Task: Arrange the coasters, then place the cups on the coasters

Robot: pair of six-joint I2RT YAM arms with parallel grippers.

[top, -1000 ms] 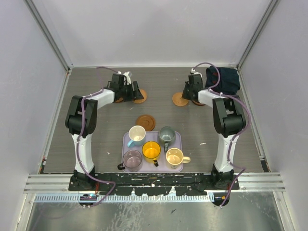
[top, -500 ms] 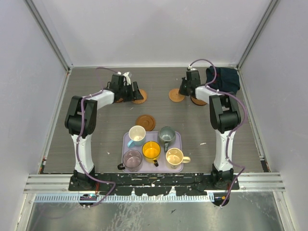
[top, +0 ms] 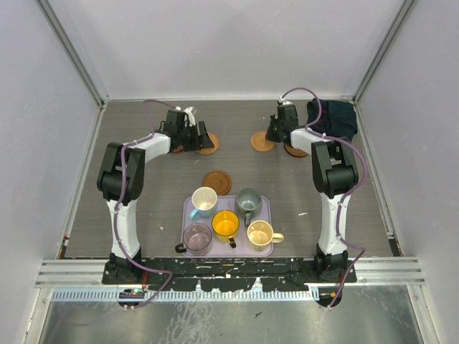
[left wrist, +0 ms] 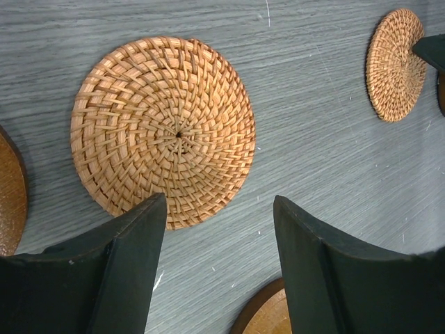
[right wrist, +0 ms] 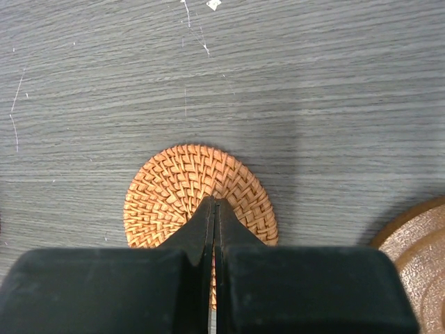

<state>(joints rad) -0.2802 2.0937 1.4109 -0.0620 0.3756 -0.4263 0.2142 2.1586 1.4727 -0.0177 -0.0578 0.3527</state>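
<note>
Several coasters lie on the table. My left gripper (left wrist: 219, 209) hangs open just beside a woven coaster (left wrist: 163, 132), holding nothing. A brown coaster (left wrist: 268, 314) shows under its right finger and another (left wrist: 10, 191) at the left edge. My right gripper (right wrist: 214, 203) is shut, with its tips resting on top of a second woven coaster (right wrist: 174, 191); a brown coaster (right wrist: 417, 250) lies to its right. Another brown coaster (top: 217, 181) sits mid-table. Several cups stand on the lavender tray (top: 269, 215): light blue (top: 204, 201), grey-green (top: 249, 199), orange-yellow (top: 225, 223), purple-grey (top: 196, 236), cream-yellow (top: 259, 234).
A dark cloth (top: 333, 118) is bunched in the back right corner, close behind the right arm. Grey walls with metal posts close in the table on the left, right and far sides.
My right gripper has slid its woven coaster a little to the left and farther back, mostly in the first half second. The left gripper has stayed in place.
</note>
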